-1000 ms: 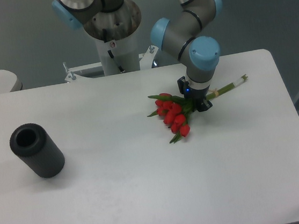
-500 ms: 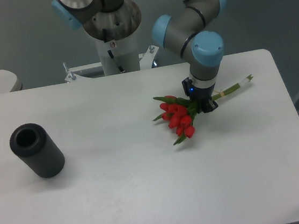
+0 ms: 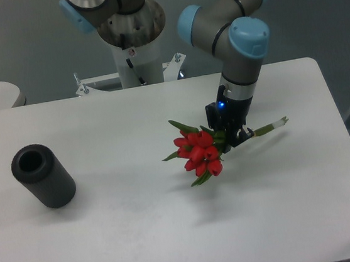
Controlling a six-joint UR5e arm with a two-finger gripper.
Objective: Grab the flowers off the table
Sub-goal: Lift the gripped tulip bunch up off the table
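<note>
Flowers (image 3: 196,154) now higher in gripper (image 3: 229,136), mid-table (image 3: 141,223)

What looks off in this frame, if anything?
Nothing damaged or spilled. The black cylinder lies tipped on its side at the table's left, apart from the action. The gripper is shut on the flowers at their stems, so the bunch hangs askew, blooms down-left.

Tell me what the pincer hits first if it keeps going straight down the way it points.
The pincer points down, shut on the flowers. Below lies only bare table, so the bunch would probably touch it first; height above it is unclear.
</note>
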